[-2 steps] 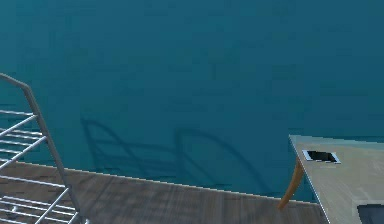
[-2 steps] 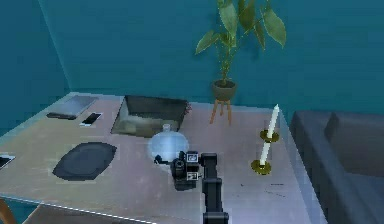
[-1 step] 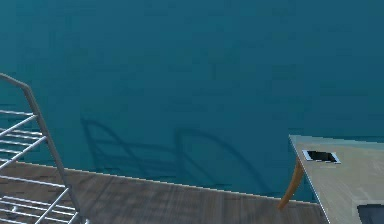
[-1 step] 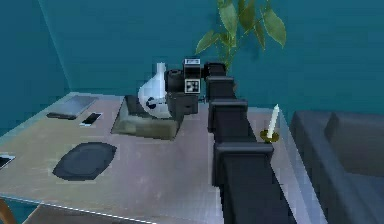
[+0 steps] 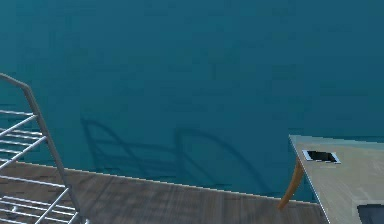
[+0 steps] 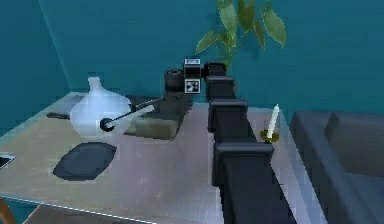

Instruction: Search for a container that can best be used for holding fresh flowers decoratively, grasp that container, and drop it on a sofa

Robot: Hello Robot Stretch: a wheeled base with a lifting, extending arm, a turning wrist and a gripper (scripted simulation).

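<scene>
the white vase [image 6: 92, 103], round in the belly and narrow at the neck, stands on the counter [image 6: 150, 185] at the left middle of the arm side view. the end effector [image 6: 110, 123] is at the vase's lower right flank. because the vase stands on the counter just there, i cannot tell whether the end effector holds anything or what its state is. the arm [image 6: 240, 150] rises from the bottom edge, right of the middle. just beside it on the right a candle [image 6: 273, 117] stands in a small golden holder, and the sofa [image 6: 345, 150] lies at the right edge.

the risks, as i judge them: the round belly offers little flat surface, so a grasp low on the side may slip, or may push the vase over toward the flat dark mat [image 6: 83, 160] in front of it. if the vase is not lifted well clear of the counter before it is carried toward the sofa, the arm or the vase may knock the candle down.
</scene>
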